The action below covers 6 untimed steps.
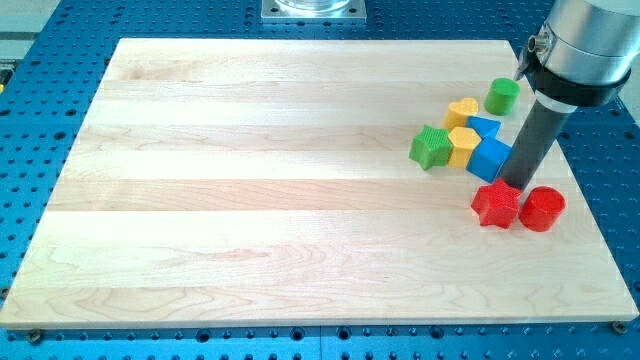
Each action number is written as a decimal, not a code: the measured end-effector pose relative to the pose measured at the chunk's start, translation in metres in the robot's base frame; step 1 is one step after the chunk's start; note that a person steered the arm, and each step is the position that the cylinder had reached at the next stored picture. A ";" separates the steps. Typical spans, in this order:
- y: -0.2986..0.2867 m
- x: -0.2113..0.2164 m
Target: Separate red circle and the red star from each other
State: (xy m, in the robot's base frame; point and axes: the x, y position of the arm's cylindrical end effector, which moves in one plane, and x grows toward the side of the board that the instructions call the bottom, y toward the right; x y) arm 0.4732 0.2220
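The red star point(495, 205) lies near the board's right edge. The red circle point(542, 209) sits just to its right, with a small gap between them or barely touching. My tip point(517, 187) comes down from the view's top right and ends just above that gap, behind the two red blocks and next to the blue cube point(489, 158).
A cluster lies above and to the left of the red star: a green star point(430, 147), a yellow block point(462, 144), another yellow block point(462, 111), a blue block point(484, 127). A green cylinder point(502, 96) stands apart near the top right. The wooden board point(250, 200) rests on a blue perforated table.
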 end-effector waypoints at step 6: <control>0.040 0.095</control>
State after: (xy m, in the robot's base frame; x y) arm 0.5678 0.2619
